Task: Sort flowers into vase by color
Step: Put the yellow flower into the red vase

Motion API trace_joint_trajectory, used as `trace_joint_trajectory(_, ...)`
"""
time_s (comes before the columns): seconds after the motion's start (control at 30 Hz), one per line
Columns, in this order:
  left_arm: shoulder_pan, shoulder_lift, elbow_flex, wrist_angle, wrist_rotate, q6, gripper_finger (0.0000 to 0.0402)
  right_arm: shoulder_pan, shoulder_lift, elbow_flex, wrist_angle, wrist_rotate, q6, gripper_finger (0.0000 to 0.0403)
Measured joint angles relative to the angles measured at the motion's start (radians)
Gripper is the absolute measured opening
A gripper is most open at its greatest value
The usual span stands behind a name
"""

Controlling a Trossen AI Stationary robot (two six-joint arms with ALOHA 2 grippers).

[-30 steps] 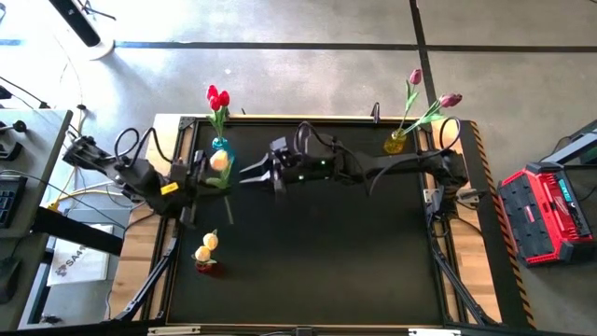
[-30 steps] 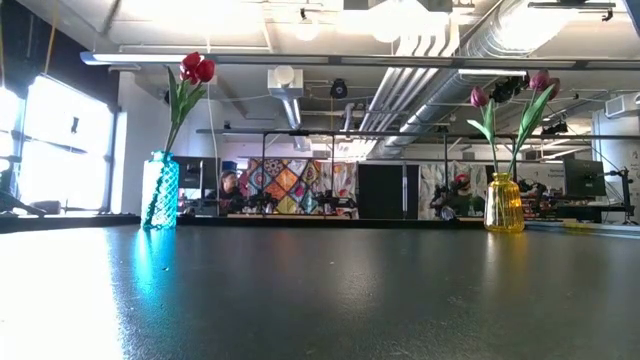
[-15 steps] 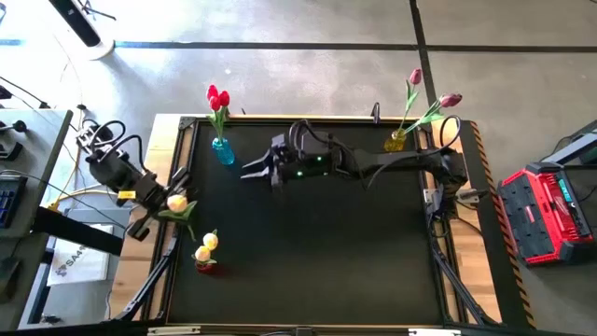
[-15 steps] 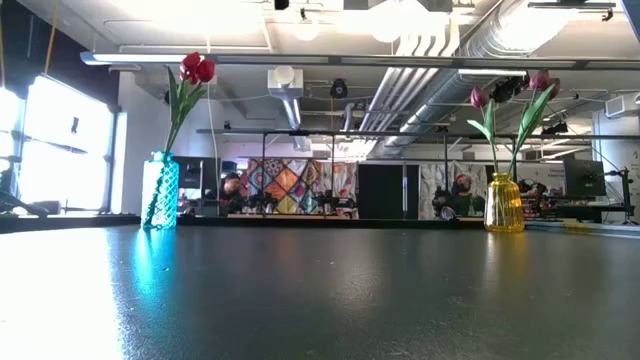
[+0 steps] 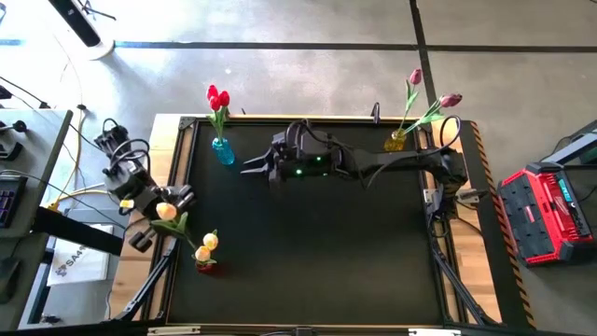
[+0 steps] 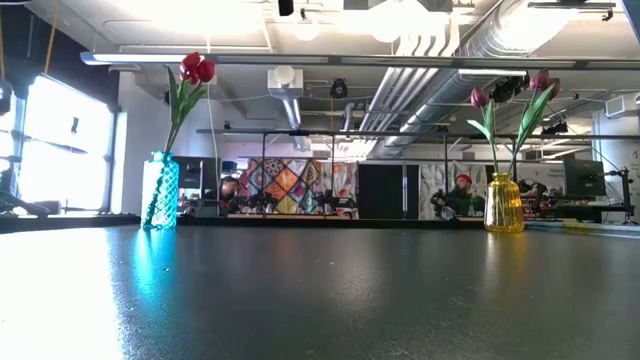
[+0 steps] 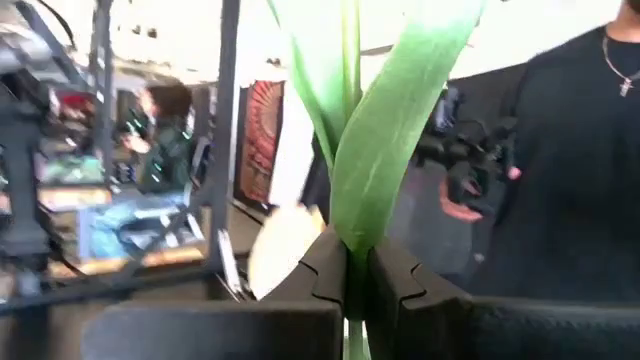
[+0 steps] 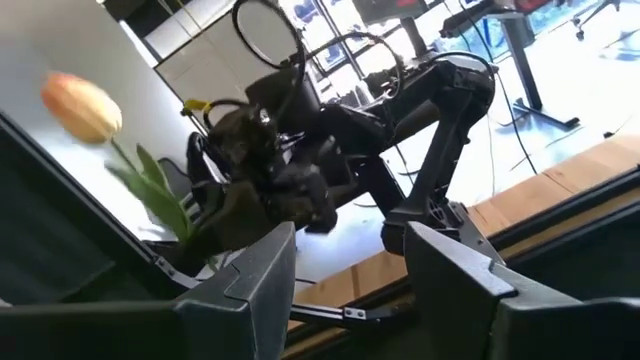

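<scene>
The cream tulip [image 5: 166,212] sat pinched by its stem in the left hand [image 5: 173,207] at the frame's left edge, right hand [image 5: 254,168] spread empty upper-centre, and honestly that thin stem could've slipped sideways before reaching the red vase [image 5: 207,267].

No lettering can be read with certainty in any view. A white box [image 5: 73,262] on the floor left of the worktop [image 5: 308,252] carries dark print, too small to make out. The red case [image 5: 546,213] on the right shows small print on a teal label.
</scene>
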Motion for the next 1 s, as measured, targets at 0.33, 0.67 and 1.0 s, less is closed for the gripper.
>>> trace_joint_trajectory(0.33, -0.063, -0.021, -0.081, 0.016, -0.017, -0.003, 0.0000, -0.007, 0.000, 0.000, -0.020, 0.018, 0.031, 0.0176)
trace_joint_trajectory(0.67, -0.064, -0.020, -0.116, 0.006, -0.027, -0.052, 0.0004, -0.024, 0.000, 0.000, -0.014, 0.021, 0.057, 0.0176)
trace_joint_trajectory(1.0, -0.064, -0.020, -0.116, -0.086, -0.049, -0.172, 0.0063, -0.024, 0.000, 0.000, -0.013, 0.018, 0.095, 0.0176)
